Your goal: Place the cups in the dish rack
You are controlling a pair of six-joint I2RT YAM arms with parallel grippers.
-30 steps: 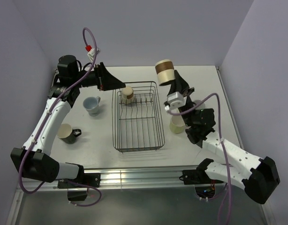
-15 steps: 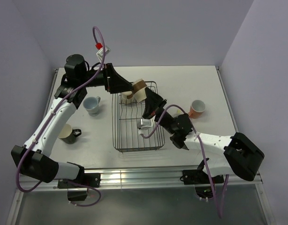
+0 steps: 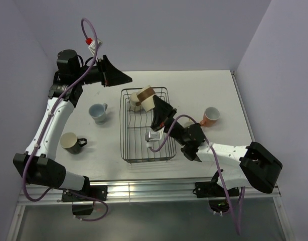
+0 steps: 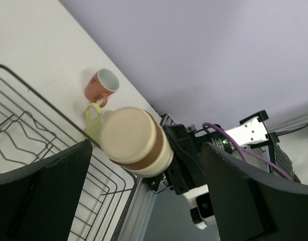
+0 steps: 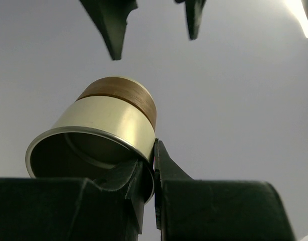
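Note:
My right gripper is shut on the rim of a tan tumbler with a brown band, held tilted over the far end of the black wire dish rack. The right wrist view shows one finger inside the metal-lined tumbler and one outside, gripper. A second tan tumbler peeks out beside it in the rack. My left gripper hangs open and empty above the rack's far left corner. The held tumbler shows between its fingers, well apart from them.
A pale blue cup and a black cup stand left of the rack. A salmon mug stands to its right. A yellow mug sits beside the salmon mug; my right arm hides it from above.
My right arm swung the tumbler from high at the back right down over the rack. My left gripper pulled up and to the left, away from the rack, still open.

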